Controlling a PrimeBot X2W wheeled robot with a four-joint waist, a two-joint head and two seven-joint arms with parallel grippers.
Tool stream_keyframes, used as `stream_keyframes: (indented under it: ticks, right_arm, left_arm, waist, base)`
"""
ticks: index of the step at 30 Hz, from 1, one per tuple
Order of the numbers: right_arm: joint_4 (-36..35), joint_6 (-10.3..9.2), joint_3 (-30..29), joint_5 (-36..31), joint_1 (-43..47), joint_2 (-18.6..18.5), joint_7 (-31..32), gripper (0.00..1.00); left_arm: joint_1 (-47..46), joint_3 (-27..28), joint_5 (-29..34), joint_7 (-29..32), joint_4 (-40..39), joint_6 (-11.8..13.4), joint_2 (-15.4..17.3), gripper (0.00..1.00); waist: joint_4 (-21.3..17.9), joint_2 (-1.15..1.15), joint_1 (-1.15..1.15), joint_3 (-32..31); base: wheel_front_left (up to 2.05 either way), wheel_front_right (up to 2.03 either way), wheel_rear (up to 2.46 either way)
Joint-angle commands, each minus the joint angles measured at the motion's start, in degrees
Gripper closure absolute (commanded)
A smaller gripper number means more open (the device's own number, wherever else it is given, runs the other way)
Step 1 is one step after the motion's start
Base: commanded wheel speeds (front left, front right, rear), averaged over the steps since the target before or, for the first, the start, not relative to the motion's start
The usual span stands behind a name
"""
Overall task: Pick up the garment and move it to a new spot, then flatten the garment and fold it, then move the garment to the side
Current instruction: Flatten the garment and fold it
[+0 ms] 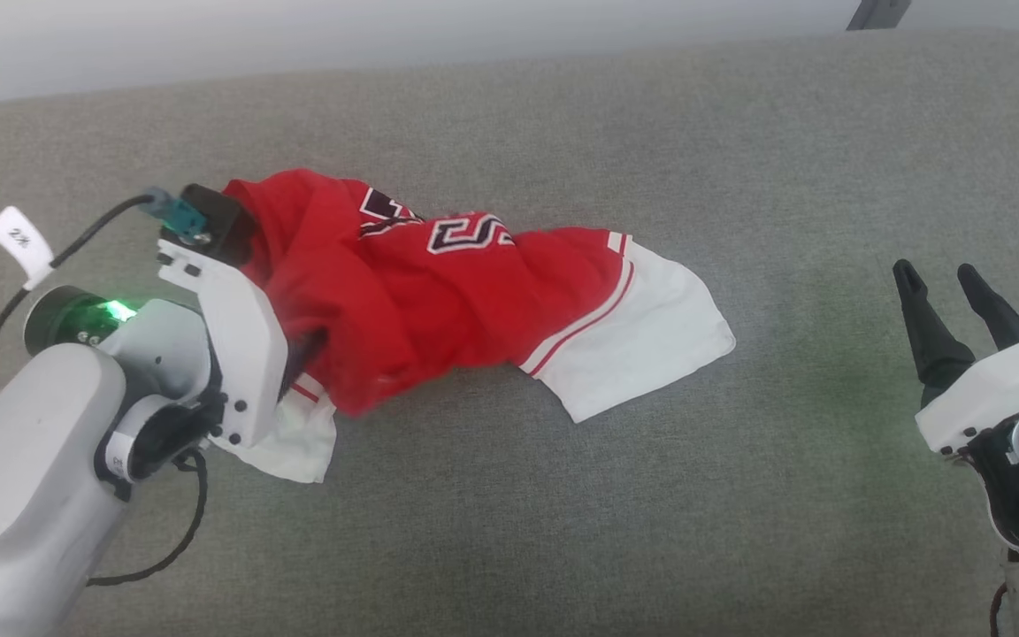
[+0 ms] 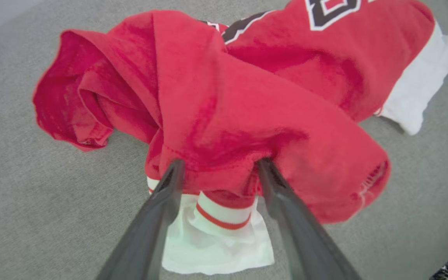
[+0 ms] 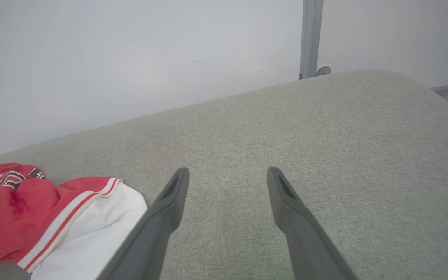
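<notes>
The red jersey-style T-shirt with white sleeves (image 1: pixel 439 301) lay crumpled on the left of the grey fabric-covered worktop (image 1: pixel 563 531). The left gripper (image 2: pixel 221 162) had its jaws apart, tips over a bunched red fold at the shirt's left end. The right gripper (image 1: pixel 936 271) hung well apart at the right, jaws spread.

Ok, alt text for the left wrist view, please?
Left claw, jaws spread, tips over a bunched red fold of the crumpled garment lying on the grey cushion. A white striped sleeve pokes out below.
</notes>
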Motion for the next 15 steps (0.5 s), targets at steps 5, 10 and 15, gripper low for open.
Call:
stream_keyframes:
  ticks: [5, 10, 15]
  right_arm:
    - [-0.37, -0.06, 0.11, -0.58, 0.67, 0.02, 0.4, 0.0]
    - [-0.43, -0.06, 0.35, -0.87, 1.17, 0.29, 0.7, 0.0]
    - [-0.64, -0.06, 0.95, -0.78, 1.03, 0.43, 0.83, 0.0]
  left_arm:
    - [-1.51, -0.52, 0.18, 3.38, -2.9, 2.65, -0.43, 0.0]
    - [-1.66, -1.93, -0.5, 7.28, -7.58, 5.22, -2.07, 0.0]
    - [-0.8, -4.72, 0.56, 10.14, -10.34, 6.42, -3.2, 0.0]
  waist:
    - [0.35, 0.0, 0.0, -0.9]
    - [0.46, 0.0, 0.0, -1.57]
    - [0.1, 0.0, 0.0, -1.56]
  base:
    - [0.0, 0.0, 0.0]
    - [0.0, 0.0, 0.0]
    - [0.0, 0.0, 0.0]
